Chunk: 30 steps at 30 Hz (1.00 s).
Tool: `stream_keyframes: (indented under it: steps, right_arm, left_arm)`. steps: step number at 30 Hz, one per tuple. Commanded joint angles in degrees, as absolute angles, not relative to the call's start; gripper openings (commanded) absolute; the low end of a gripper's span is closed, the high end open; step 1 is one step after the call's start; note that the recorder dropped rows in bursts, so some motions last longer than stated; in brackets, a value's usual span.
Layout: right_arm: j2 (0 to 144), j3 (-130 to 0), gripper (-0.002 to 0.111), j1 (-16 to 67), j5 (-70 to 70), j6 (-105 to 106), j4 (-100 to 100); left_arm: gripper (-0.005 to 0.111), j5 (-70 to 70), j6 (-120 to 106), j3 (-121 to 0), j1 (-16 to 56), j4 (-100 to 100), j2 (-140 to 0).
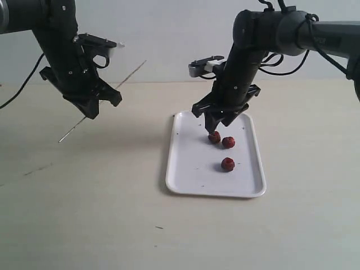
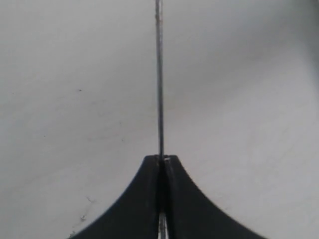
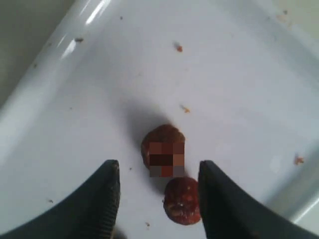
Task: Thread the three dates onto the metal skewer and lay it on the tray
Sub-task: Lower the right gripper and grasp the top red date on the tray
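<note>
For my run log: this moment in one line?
left gripper: shut on thin grey metal skewer | right gripper: open over one of three dark red dates | white rectangular tray: dates loose

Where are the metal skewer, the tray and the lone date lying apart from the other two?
metal skewer (image 2: 159, 89), left wrist view, middle of the shaft.
tray (image 1: 194, 169), exterior view, bare floor.
lone date (image 1: 228, 164), exterior view, its centre.

From my end this reads as a robotics lab bench: a bare beige tabletop (image 1: 84, 219) against a plain pale wall (image 1: 169, 34), a black left arm (image 1: 56, 39) and a black right arm (image 1: 250, 45) trailing loose cables (image 1: 22, 87) over it, and a white tray (image 1: 183, 180) laid out.
</note>
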<state>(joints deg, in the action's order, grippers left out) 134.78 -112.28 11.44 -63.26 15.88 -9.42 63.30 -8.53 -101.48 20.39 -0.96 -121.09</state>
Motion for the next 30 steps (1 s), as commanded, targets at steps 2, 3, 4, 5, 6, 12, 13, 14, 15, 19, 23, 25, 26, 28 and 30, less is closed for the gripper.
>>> stream_keyframes:
  steps: [2,3,4,5,6,12,13,14,15,19,23,25,26,28,30]
  right_arm:
    - [136.7,-115.5,0.049,11.3,-62.7,16.4,-9.4]
    - [136.9,-115.8,0.049,11.3,-62.8,16.4,-9.4]
    - [137.2,-115.8,0.049,11.6,-62.8,16.4,-9.3]
    - [137.3,-115.9,0.049,11.8,-62.8,16.4,-9.3]
    - [137.7,-115.9,0.049,12.2,-62.8,16.5,-9.1]
    - [139.1,-115.9,0.049,15.0,-61.8,16.1,-1.7]
    - [139.3,-115.9,0.049,15.0,-61.7,15.4,-1.3]
    - [139.3,-115.9,0.049,15.2,-61.6,14.7,-0.9]
    - [139.4,-115.9,0.049,15.2,-61.6,14.7,-0.9]
    - [139.8,-115.9,0.049,15.2,-62.3,14.7,-1.1]
    - [140.4,-115.9,0.049,15.2,-62.6,14.7,-1.1]
    - [140.7,-115.9,0.049,15.2,-63.0,14.7,-1.1]
    - [141.0,-115.9,0.049,15.2,-63.2,14.7,-1.1]
    - [141.1,-115.9,0.049,15.2,-63.2,14.7,-1.1]
    - [141.1,-115.9,0.049,15.2,-63.4,14.7,-1.1]
  left_arm:
    - [0.0,62.3,-8.8,-101.3,20.6,-0.6,-120.4]
    - [0.0,62.2,-8.8,-101.3,20.6,-0.6,-120.4]
    - [0.0,62.2,-8.8,-101.3,20.6,-0.6,-120.4]
    - [0.0,62.2,-8.8,-101.3,20.6,-0.6,-120.4]
    - [0.0,62.2,-8.8,-101.3,20.6,-0.6,-120.4]
    - [0.0,62.0,-8.8,-101.3,20.6,-0.6,-120.4]
    - [0.0,62.0,-8.8,-101.3,20.6,-0.5,-120.4]
    - [0.0,62.0,-8.8,-101.3,20.6,-0.5,-120.4]
    - [0.0,62.0,-8.8,-101.3,20.6,-0.4,-120.4]
    - [0.0,62.0,-8.8,-101.3,20.6,-0.4,-120.4]
    - [0.0,62.0,-8.8,-101.3,20.6,-0.4,-120.4]
    - [0.0,61.8,-8.8,-101.3,20.6,0.0,-120.4]
    - [0.0,61.7,-8.8,-101.3,20.6,0.0,-120.4]
    - [0.0,61.6,-8.8,-101.3,20.6,0.4,-120.4]
    - [0.0,61.5,-8.8,-101.3,20.6,0.4,-120.4]
